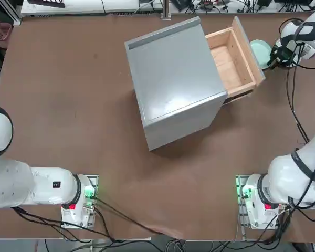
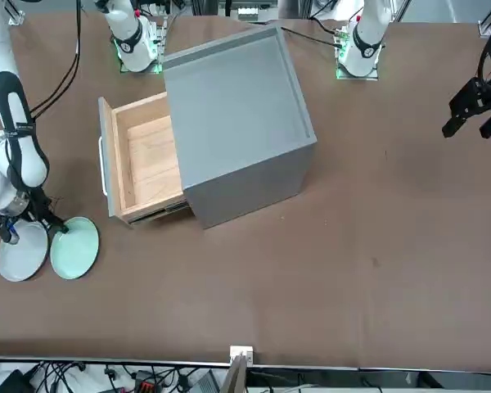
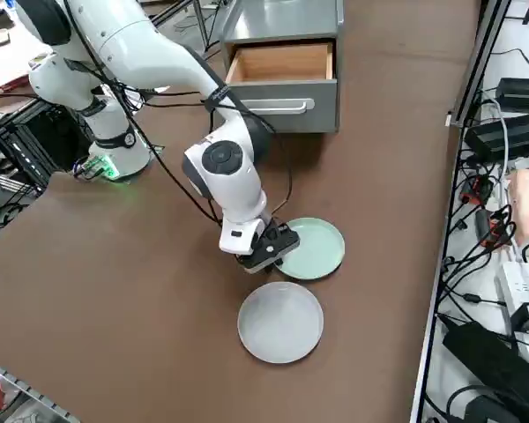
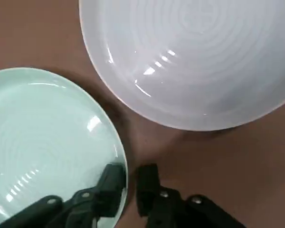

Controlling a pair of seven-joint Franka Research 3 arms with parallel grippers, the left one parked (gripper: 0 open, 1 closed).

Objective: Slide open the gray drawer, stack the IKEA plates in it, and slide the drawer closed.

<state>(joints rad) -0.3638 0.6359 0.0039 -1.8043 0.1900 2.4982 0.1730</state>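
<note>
Reaching down at the mint green plate (image 4: 52, 142), I had my tool (image 4: 131, 190) spread around its rim, one finger over the dish and the other outside, with a gap between them. The white-gray plate (image 3: 280, 322) lay just to the tool's right, flat on the worktop (image 2: 327, 270). To the tool's left, the gray drawer (image 2: 151, 160) stood pulled out of the gray cabinet (image 1: 173, 79), its pale wooden inside bare and its white handle (image 2: 103, 166) facing my side.

Around the tool the worktop was a plain, dull brown, faintly marked by small darker spots, with soft shadows beside the plates and the cabinet. Beyond the tool, past the worktop's far edge and a metal rail (image 3: 441, 238), ran a white table (image 3: 511, 66) strewn with black cables (image 3: 472, 264). On it I could make out a white power strip (image 3: 522, 295), black boxes (image 3: 522, 95) and a peach-coloured box (image 3: 527, 207). Far to the tool's left, off the worktop's far corner, sat a pink basket (image 1: 0, 32). Farther left of the tool than the cabinet, the parked arm (image 1: 42, 184) carried a small dark label (image 1: 56, 184), its writing too small to read.
</note>
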